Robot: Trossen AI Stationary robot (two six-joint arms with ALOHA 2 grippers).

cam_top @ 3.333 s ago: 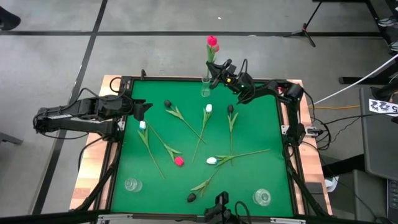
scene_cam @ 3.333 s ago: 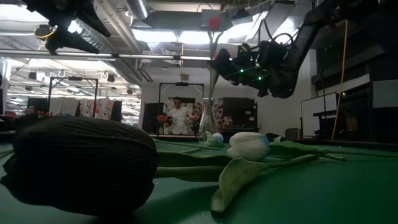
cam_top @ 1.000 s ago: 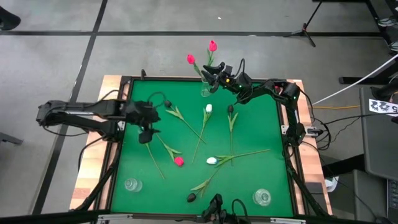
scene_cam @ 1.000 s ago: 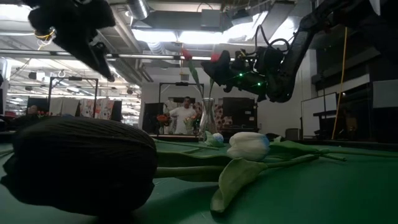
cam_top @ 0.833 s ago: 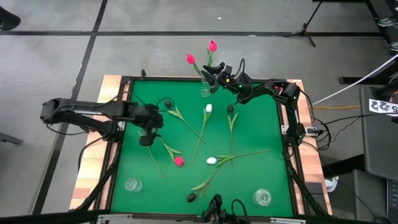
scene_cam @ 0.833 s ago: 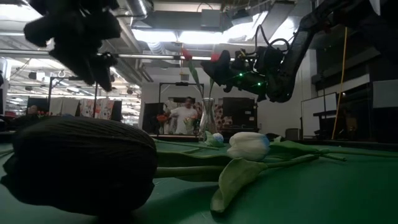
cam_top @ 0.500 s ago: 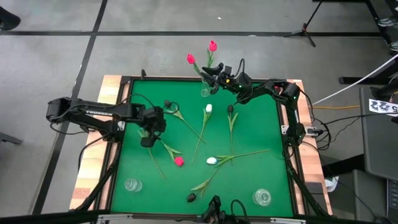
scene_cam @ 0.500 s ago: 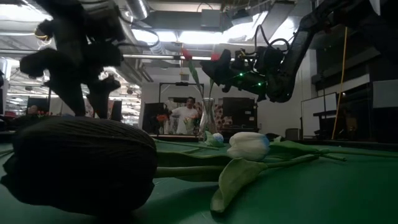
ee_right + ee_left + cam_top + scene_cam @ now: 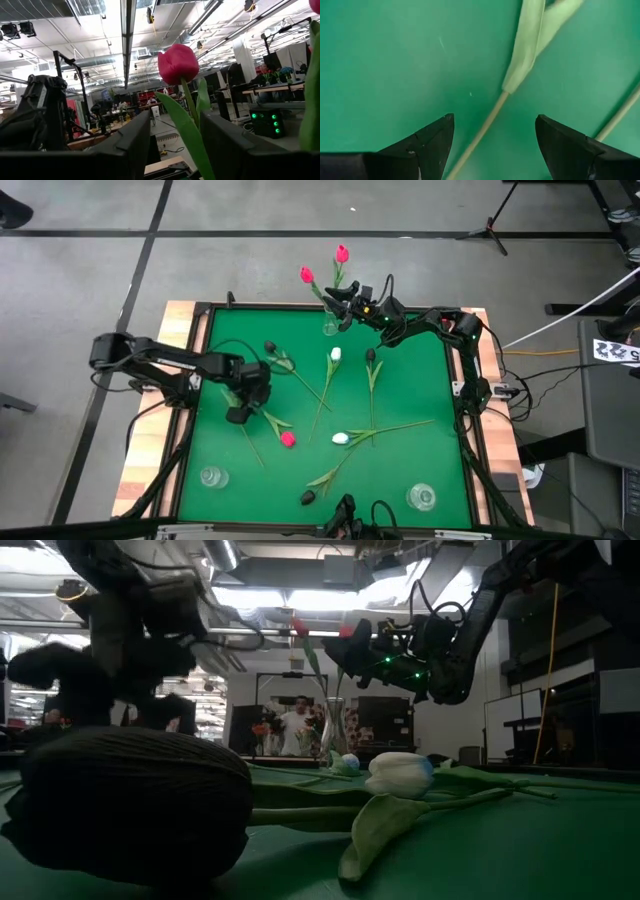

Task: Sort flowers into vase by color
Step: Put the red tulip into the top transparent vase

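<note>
Two pink tulips stand with their stems in the clear vase at the table's far edge. My right gripper hovers open beside them, and one pink tulip's stem rises between its fingers. White tulips, black tulips and a pink one lie flat on the green mat. My left gripper is open, low over the mat, its fingers either side of a thin stem with a pale leaf.
Two empty glass vases stand near the front corners. A raised frame borders the mat. Stems cross one another in the mat's middle. In the low view a black tulip head fills the foreground and a person stands far behind.
My left gripper has reached toward the table's front and come down close to the mat over the stem, staying open. The flowers on the mat have not moved, but those in the vase have spread apart.
</note>
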